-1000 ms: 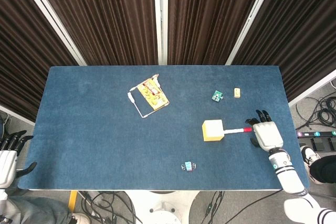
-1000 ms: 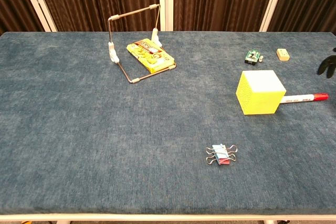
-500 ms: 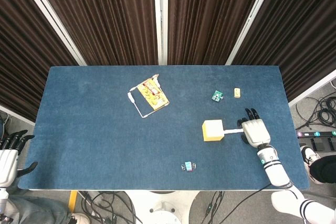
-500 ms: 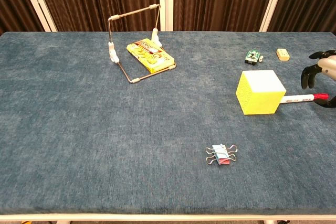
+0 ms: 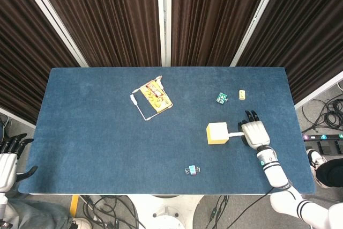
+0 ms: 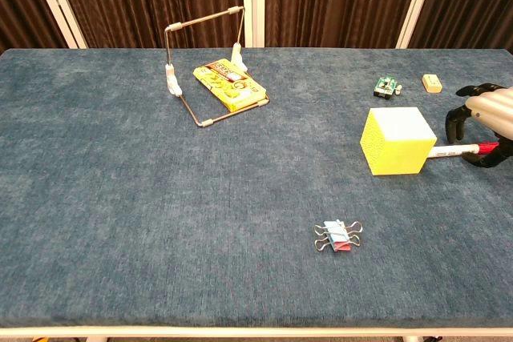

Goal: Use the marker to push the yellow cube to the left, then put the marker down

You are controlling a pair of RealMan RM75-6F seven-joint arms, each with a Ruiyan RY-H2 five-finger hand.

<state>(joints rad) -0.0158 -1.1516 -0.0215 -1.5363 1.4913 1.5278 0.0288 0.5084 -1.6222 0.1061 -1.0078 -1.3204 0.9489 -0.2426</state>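
since the earlier frames the right hand (image 6: pixel 484 122) has slid in from the worktop's right edge and now sits over the red end of the marker (image 6: pixel 455 150); nothing else has shifted. going left to right: the left hand (image 5: pixel 7 160) hangs off the near-left corner of the worktop (image 5: pixel 96 132), fingers apart, holding nothing. further in stands a wire stand (image 6: pixel 200 62) with a yellow packet (image 6: pixel 230 87) at its foot, then a binder clip (image 6: pixel 337 235) near the front edge. the yellow cube (image 6: pixel 396 141) sits right of centre, with the marker lying flat just beside its right face, tip away from it. behind them lie a small green piece (image 6: pixel 387 85) and a tan block (image 6: pixel 433 82). the right hand's fingers curl down around the marker's red end, but whether they have it pinched i cannot tell. the step in hand looks like the grasp; next it needs a firm hold, then a steady leftward drive with the marker kept level against the cube.
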